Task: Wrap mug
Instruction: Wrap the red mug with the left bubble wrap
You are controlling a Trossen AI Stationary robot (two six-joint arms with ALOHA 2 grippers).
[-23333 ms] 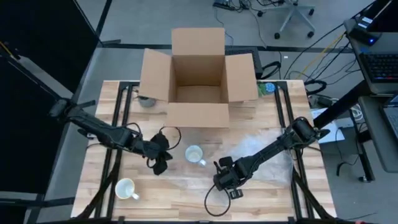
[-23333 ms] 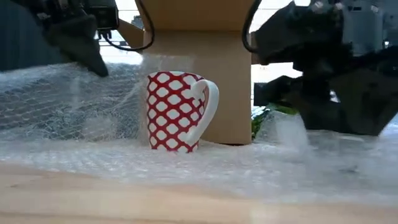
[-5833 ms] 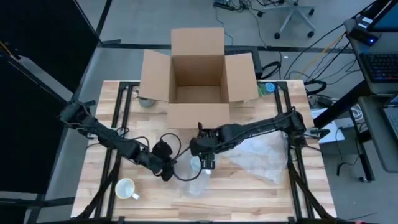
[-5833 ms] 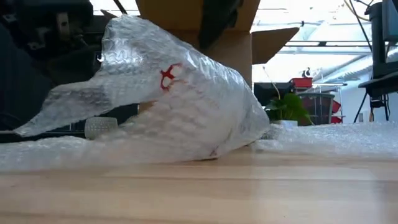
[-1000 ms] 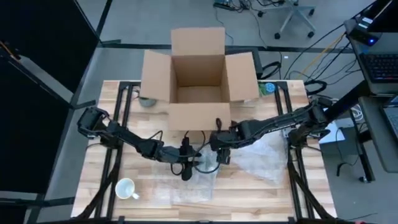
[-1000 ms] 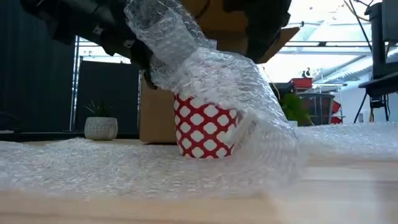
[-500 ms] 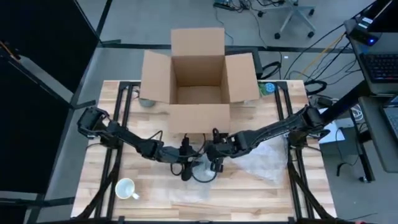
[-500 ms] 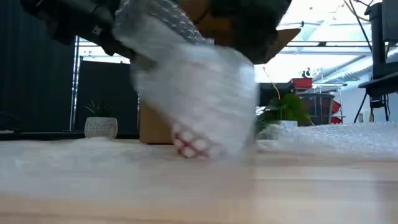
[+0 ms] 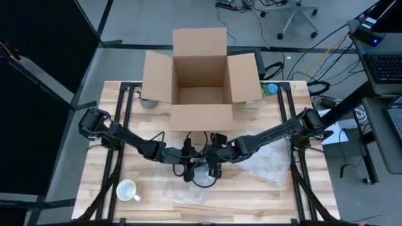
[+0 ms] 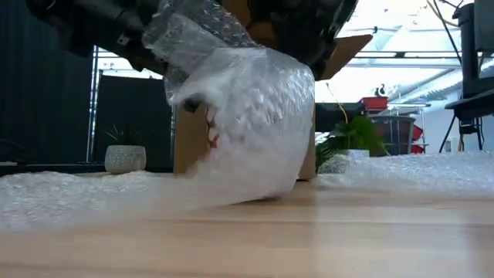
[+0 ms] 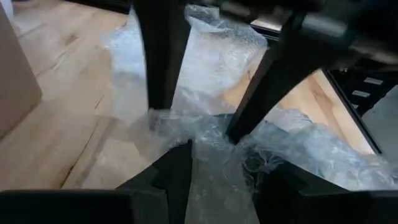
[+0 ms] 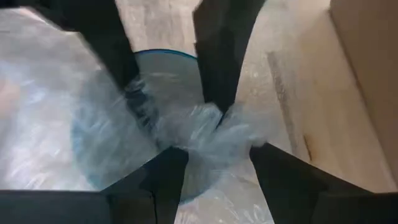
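High view: both arms meet at the middle of the wooden worktop (image 9: 157,188), just in front of the open cardboard box (image 9: 200,75). Left gripper (image 9: 190,164) comes in from the left, right gripper (image 9: 212,161) from the right, almost touching each other over the mug (image 10: 210,127). Mug sits under them, nearly all covered by bubble wrap (image 10: 247,131); low view shows only small bits of red and white pattern through the plastic, bundle tilted and resting on the worktop, more wrap trailing flat to the left. Left wrist view: left fingers (image 11: 177,171) partly apart with a bunched fold of wrap (image 11: 211,140) between them, gripping it; the other arm's dark fingers stand in the same bunch just beyond. Right wrist view: right fingers (image 12: 168,171) likewise narrowed on a twisted wad of wrap (image 12: 199,127), blue mug rim (image 12: 163,55) visible beneath through the plastic. Loose sheet of wrap (image 9: 267,160) spreads on the worktop to the right of the grippers. Second mug, white (image 9: 127,189), stands alone near the front left, well apart. Small grey pot (image 9: 148,102) by the box's left flap, green item (image 9: 271,89) at the box's right, too small to tell.
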